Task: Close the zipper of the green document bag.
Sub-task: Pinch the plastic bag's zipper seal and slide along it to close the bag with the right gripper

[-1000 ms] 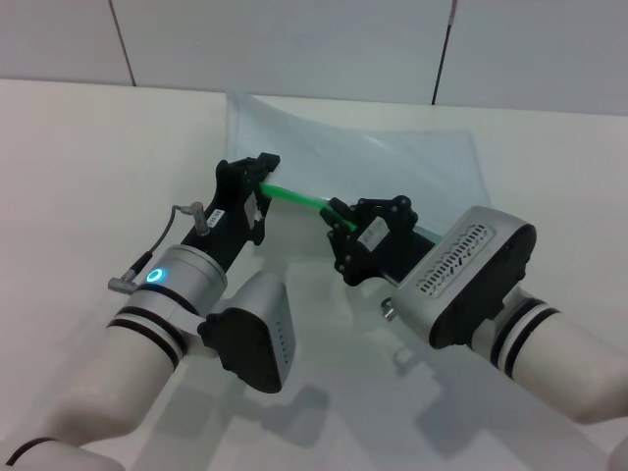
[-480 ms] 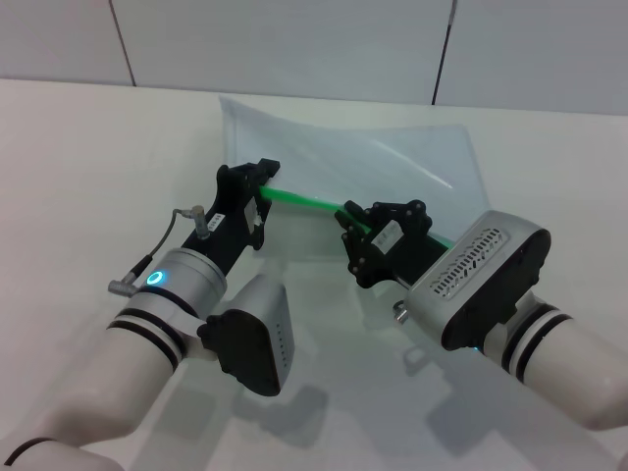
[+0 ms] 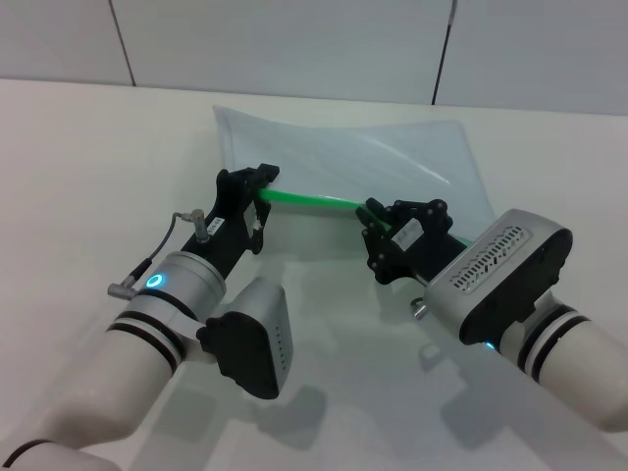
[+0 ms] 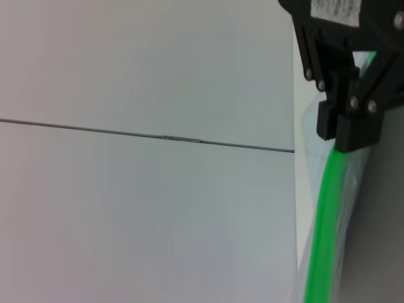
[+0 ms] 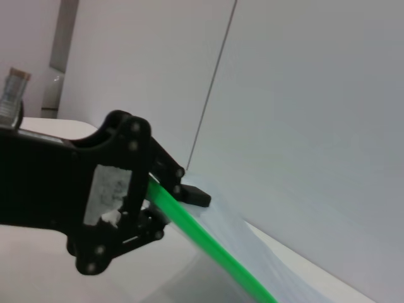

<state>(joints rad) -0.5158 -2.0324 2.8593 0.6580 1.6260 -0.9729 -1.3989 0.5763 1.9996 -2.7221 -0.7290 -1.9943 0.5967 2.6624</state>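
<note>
- Since a second ago the right gripper (image 3: pixel 378 228) has slid rightward along the zipper (image 3: pixel 312 200), baring more green strip between the two grippers.
- It is clamped on the zipper, presumably at the slider, though the tab itself is hidden.
- At the strip's left end the left gripper (image 3: pixel 263 184) is pinched shut on the zipper, anchoring it.
- Beyond them, the green document bag (image 3: pixel 392 162) lies toward the far side of the bench (image 3: pixel 88 157), its near edge lifted by the grippers.
- To do this well, I would keep the left end fixed and the strip taut, pulling straight along the zipper line so the slider does not jam or slip out.
- White bench; pale panelled wall (image 3: pixel 294 44) behind.
</note>
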